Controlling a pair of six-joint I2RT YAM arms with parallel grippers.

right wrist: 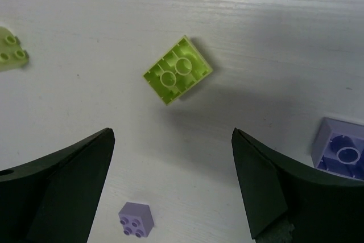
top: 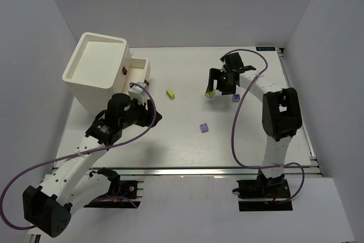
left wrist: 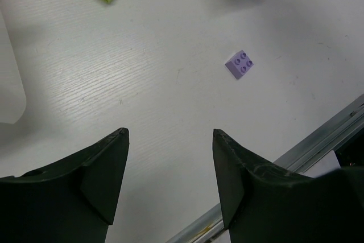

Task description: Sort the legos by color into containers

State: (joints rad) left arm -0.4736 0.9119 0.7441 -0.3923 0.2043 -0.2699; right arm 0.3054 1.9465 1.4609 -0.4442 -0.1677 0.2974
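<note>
The upturned yellow-green lego [right wrist: 177, 70] lay hollow side up, seemingly on the table [top: 187, 146], just ahead of the right gripper [right wrist: 172, 135], whose fingers stood spread wide with nothing between them. An upturned lavender lego [right wrist: 341, 149] sat just beside that gripper's right finger. A studs-up lavender lego [left wrist: 240, 64] and a second yellow-green lego [top: 170, 93] lay well apart from it, towards the middle of the table. The left gripper [left wrist: 169, 133] hovered released and empty near the pulled-out drawer [top: 140, 64].

The risk, as I judged it, was that the lego sat skewed to the jaws, so a closing pinch could catch a corner and spin or flick it away. Coming down off-centre could also nudge the nearby lavender one.

The drawer stuck out of the cream-white box [top: 94, 86]. No lego showed in the drawer or in the box's recessed top, though the drawer's inside was too small to read with certainty
</note>
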